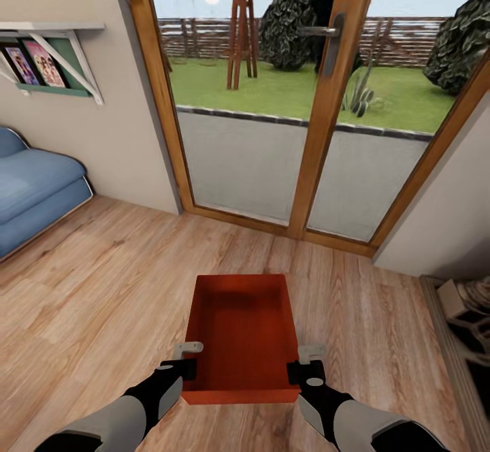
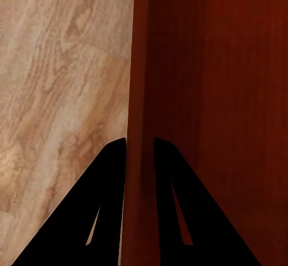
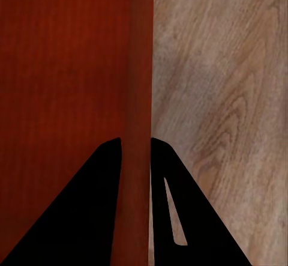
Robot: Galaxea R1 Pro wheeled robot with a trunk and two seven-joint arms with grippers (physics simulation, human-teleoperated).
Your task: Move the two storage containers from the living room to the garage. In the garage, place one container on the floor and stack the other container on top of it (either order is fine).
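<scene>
One red-orange storage container, lidless and empty, hangs level just in front of me over the light wood plank floor of the living room. My left gripper is shut on its left side wall near the front corner. My right gripper is shut on the right side wall opposite. In the left wrist view the two dark fingers of the left gripper straddle the thin red wall, one inside and one outside. The right gripper pinches the other wall the same way.
Glass double doors in a wooden frame stand straight ahead, showing a garden. A blue sofa sits at the left under a wall shelf of magazines. A pale wall and stacked brown items close off the right.
</scene>
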